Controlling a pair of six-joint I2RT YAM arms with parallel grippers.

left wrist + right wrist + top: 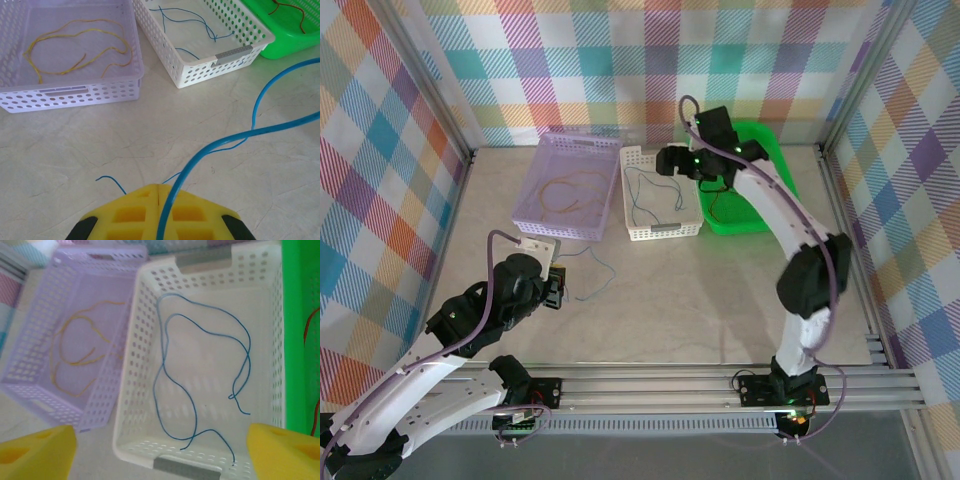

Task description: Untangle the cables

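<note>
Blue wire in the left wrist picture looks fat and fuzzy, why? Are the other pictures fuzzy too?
Left wrist view: the blue cable sits very near the lens, pinched in the left gripper, so it looks thick and soft; the purple basket behind looks crisp. Right wrist view: the yellow fingers in the corners blur, the white basket is slightly soft. Top external view: even light, faint shadows.

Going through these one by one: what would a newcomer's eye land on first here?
First, the row of baskets at the back, one colour each: yellow-orange wires in the lavender basket, blue wires in the white basket, a red-brown wire in the green basket. Next, the left gripper at the front left, shut on a loose blue wire curling over the tabletop. The right gripper hovers open above the white basket.
</note>
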